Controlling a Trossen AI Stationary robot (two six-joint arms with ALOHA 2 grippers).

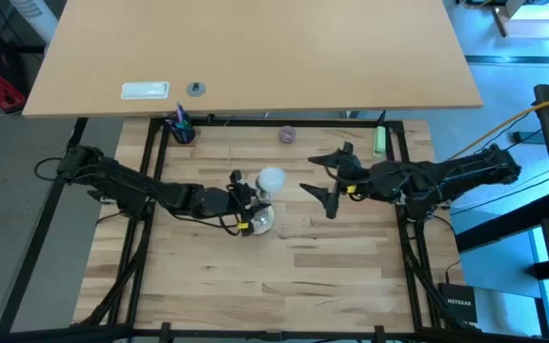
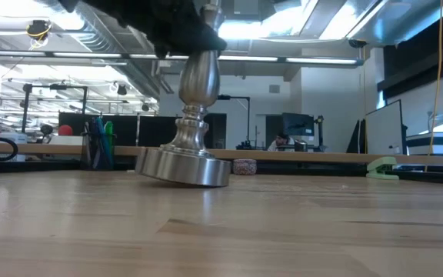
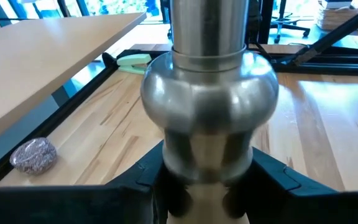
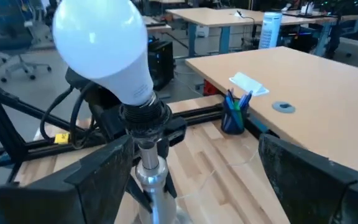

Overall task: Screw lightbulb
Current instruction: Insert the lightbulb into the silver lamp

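The white lightbulb (image 1: 271,178) sits in the dark socket (image 4: 143,115) atop the silvery stand (image 2: 194,100), which leans toward the table's far edge. The stand's round base (image 2: 183,167) is tilted on the tabletop. The bulb also shows in the right wrist view (image 4: 104,46). My left gripper (image 1: 243,202) is shut on the stand's stem. My right gripper (image 1: 327,181) is open and empty, just right of the bulb, its fingers (image 4: 98,177) spread wide and touching nothing. My left gripper pinches the stand's stem at its narrow neck (image 3: 207,168), just below the rounded bulge, between its two fingers. The fingers come level from the table's left and lie across the stem. The stand is tilted in the hold, its base (image 1: 260,221) low on the table.
A small purplish-grey round object (image 1: 286,134) lies near the far edge; it also shows in the left wrist view (image 3: 35,155). A cup of pens (image 1: 181,129) stands at the far left, and a green object (image 1: 379,141) lies at the far right. A pale desk (image 1: 255,48) lies beyond.
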